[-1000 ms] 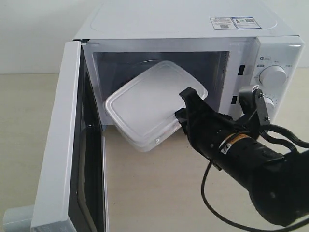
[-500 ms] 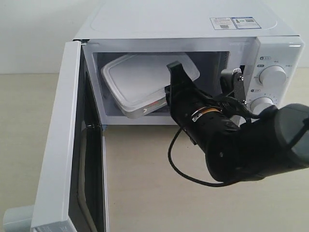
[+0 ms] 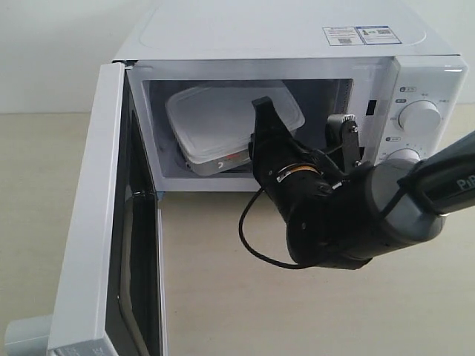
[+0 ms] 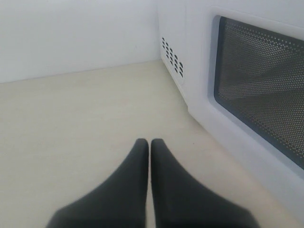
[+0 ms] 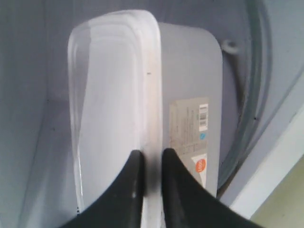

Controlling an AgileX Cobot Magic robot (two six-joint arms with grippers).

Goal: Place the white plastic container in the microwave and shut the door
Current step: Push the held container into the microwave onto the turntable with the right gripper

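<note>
The white plastic container point(image 3: 223, 122) hangs tilted inside the microwave point(image 3: 297, 44), its lid facing outward. My right gripper point(image 3: 256, 144) reaches into the cavity and is shut on the container's rim point(image 5: 151, 95); the side label point(image 5: 190, 121) and part of the glass turntable point(image 5: 247, 118) show in the right wrist view. The door point(image 3: 100, 222) stands wide open at the left, its black inner face towards the opening. My left gripper point(image 4: 150, 142) is shut and empty, low over the table beside the door's dark window point(image 4: 261, 99).
The beige table point(image 3: 237, 297) stretches in front of the microwave. Two round dials point(image 3: 419, 117) sit on the panel right of the opening. My right arm point(image 3: 349, 215) with a looping black cable crosses the space before the cavity.
My right gripper has carried the container from the mouth of the opening deeper into the cavity, and the arm has pushed further in. The door has not moved.
</note>
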